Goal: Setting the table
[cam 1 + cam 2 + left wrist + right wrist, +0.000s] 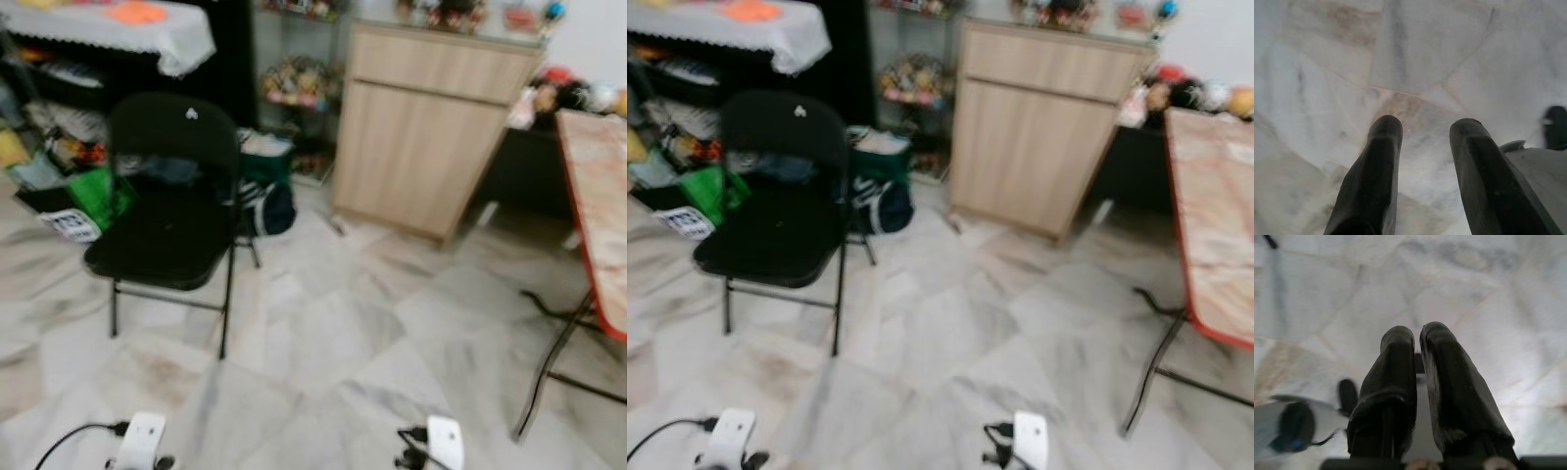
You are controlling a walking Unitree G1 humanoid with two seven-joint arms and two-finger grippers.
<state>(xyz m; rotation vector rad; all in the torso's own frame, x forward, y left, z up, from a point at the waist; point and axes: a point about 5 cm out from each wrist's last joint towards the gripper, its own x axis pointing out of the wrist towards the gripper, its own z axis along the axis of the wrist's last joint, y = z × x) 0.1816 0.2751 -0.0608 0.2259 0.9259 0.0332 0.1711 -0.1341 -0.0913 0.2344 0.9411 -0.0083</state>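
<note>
While both arms hang idle over the marble floor (323, 343), left hand (1425, 132) apart and right hand (1418, 340) together, empty, you're approaching: turn toward the red-edged folding tabletop (600, 206) at two o'clock.

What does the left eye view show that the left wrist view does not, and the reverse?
Left eye view: a black folding chair to the robot's left, a wooden cabinet ahead, and a red-edged folding table at the right, all blurred.

Left wrist view: the left gripper, its two black fingers apart with nothing between them, pointing down at the floor.

Both: the pale marble-tiled floor.
</note>
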